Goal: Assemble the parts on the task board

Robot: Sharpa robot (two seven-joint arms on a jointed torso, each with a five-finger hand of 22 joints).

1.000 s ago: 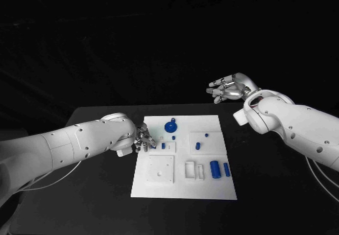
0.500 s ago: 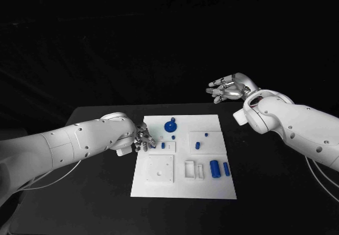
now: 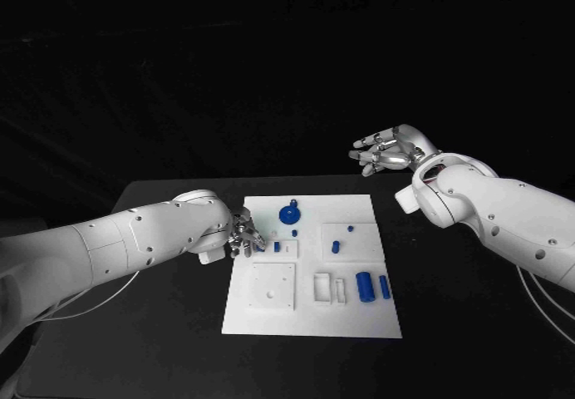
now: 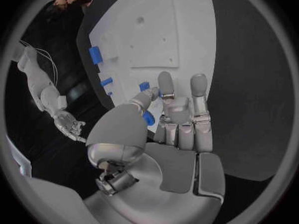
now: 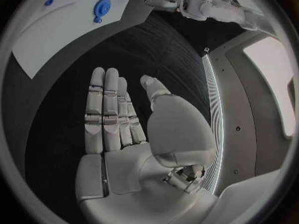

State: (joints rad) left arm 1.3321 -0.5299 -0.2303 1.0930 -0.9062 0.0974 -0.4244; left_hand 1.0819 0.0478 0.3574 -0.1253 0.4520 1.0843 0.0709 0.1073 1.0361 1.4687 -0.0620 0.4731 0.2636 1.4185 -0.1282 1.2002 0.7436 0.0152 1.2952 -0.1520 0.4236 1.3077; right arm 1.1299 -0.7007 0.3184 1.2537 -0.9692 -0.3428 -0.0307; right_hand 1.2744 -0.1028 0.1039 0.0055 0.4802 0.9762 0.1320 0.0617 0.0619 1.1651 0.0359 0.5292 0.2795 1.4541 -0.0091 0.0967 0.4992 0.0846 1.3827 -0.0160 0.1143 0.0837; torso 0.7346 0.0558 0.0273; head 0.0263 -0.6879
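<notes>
The white task board (image 3: 314,320) lies in the middle of the black table. My left hand (image 3: 246,237) rests at the board's left edge, its thumb and a finger closed around a small blue part (image 4: 159,92). A small blue peg (image 3: 277,247) stands just beside the fingertips. A blue round knob (image 3: 290,215) sits at the board's far side, also seen as the knob (image 5: 101,7) from the right wrist. My right hand (image 3: 385,150) hangs raised beyond the table's far right, fingers slightly curled and close together, holding nothing.
Two blue cylinders (image 3: 364,288) lie side by side near the board's right edge, next to a white bracket (image 3: 330,288). A white square plate (image 3: 273,287) sits at the near left. Another blue piece (image 3: 336,246) lies mid-right. Bare black table surrounds the board.
</notes>
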